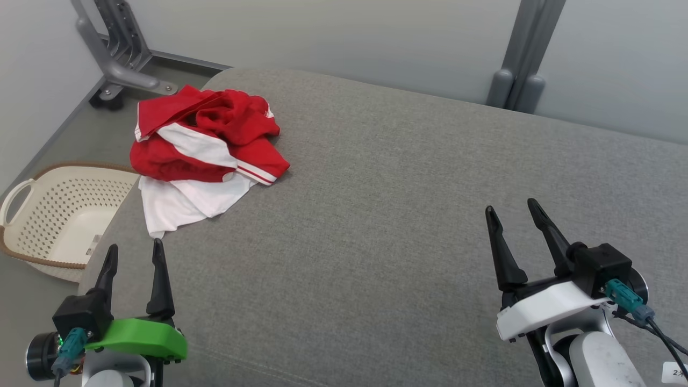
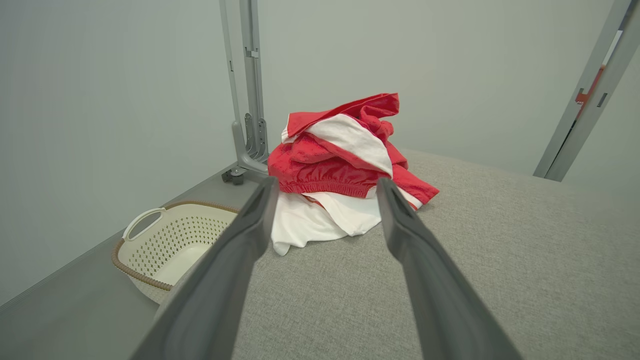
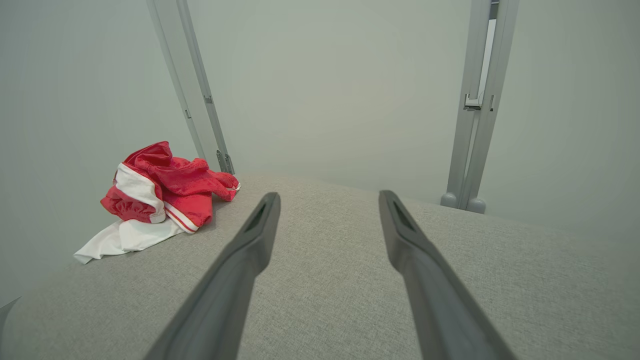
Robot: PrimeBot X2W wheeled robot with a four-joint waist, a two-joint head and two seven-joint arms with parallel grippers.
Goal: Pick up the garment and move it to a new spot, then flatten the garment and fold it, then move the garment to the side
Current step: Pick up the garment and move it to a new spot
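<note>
- Beyond the left gripper [image 1: 134,245] and the right gripper [image 1: 510,206], plain pale walls [image 1: 349,37] close off the room. A grey floor [image 1: 80,134] runs along their foot, out past the left gripper's outer side.
- Under both grippers spreads a broad, flat grey padded surface [image 1: 408,215] of woven cloth. The bare stretch between the two grippers and ahead of the right one looks the natural new spot for spreading.
- Grey metal frame posts [image 1: 524,54] stand at the far edge ahead of the right gripper. A bent frame leg [image 1: 115,59] rests on the floor beyond the heap.
- A cream perforated basket [image 1: 59,215] sits on the floor just outside the left gripper, below the surface's edge.
- The red and white garment [image 1: 207,145] lies crumpled straight ahead of the left gripper, near the surface's corner and well apart from the right gripper. A white flap trails toward the left fingertips.
- Both grippers hover with fingers spread wide, gripping nothing and clear of the cloth.
- By my judgement the first pick-up has not begun, and the left gripper is best placed for it. It should reach forward and down and pinch a thick red fold on the heap rather than the thin white flap, so the whole garment lifts. Carry it toward the right gripper's side, away from the edge above the basket.
</note>
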